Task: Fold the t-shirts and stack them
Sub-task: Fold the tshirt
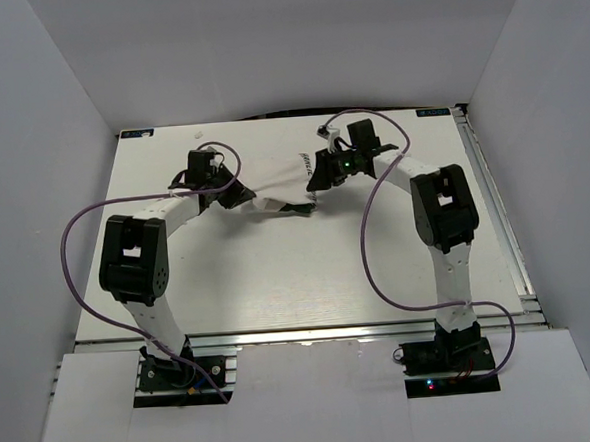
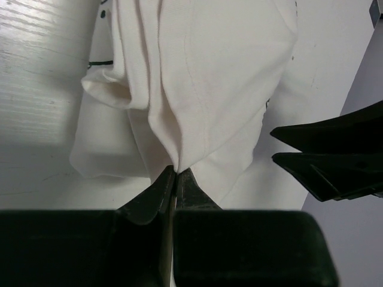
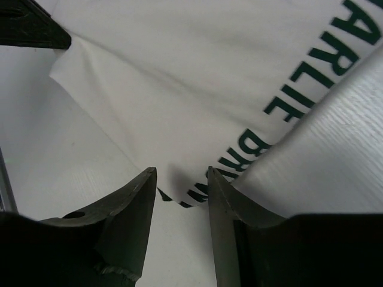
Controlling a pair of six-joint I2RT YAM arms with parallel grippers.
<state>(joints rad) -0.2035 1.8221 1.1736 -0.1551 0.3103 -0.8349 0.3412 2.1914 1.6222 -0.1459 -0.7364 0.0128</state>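
Up at the far middle of the bench [image 1: 278,272], one white t-shirt [image 1: 272,177] lies bunched between the two arms, and both of them reach in to meet it. The left tool [image 1: 241,196] sits at the shirt's left end and the right tool [image 1: 315,185] at its right end, near its front edge.

Seen from the left wrist, the left tool [image 2: 175,176] is pinched together on a gathered fold of the t-shirt [image 2: 209,72]. The cloth runs away from the tips in long creases, spreading wider the further it gets from them. Pale bench [image 2: 36,72] shows off to the left of the fabric. On the right side of this view the two dark fingers of the right tool [image 2: 281,144] point in at the shirt's edge with a narrow gap between them.

From the right wrist, the right tool [image 3: 179,179] stands with its fingers apart. The t-shirt [image 3: 197,72] lies just ahead of them. Its near edge, carrying green lettering [image 3: 299,78], dips into the mouth of the gap. I cannot tell whether either finger touches the cloth, though nothing is squeezed between them. Grained bench [image 3: 341,155] shows to the right of that edge, and a dark corner of the left tool [image 3: 30,30] sits at the upper left, against the shirt's far side.
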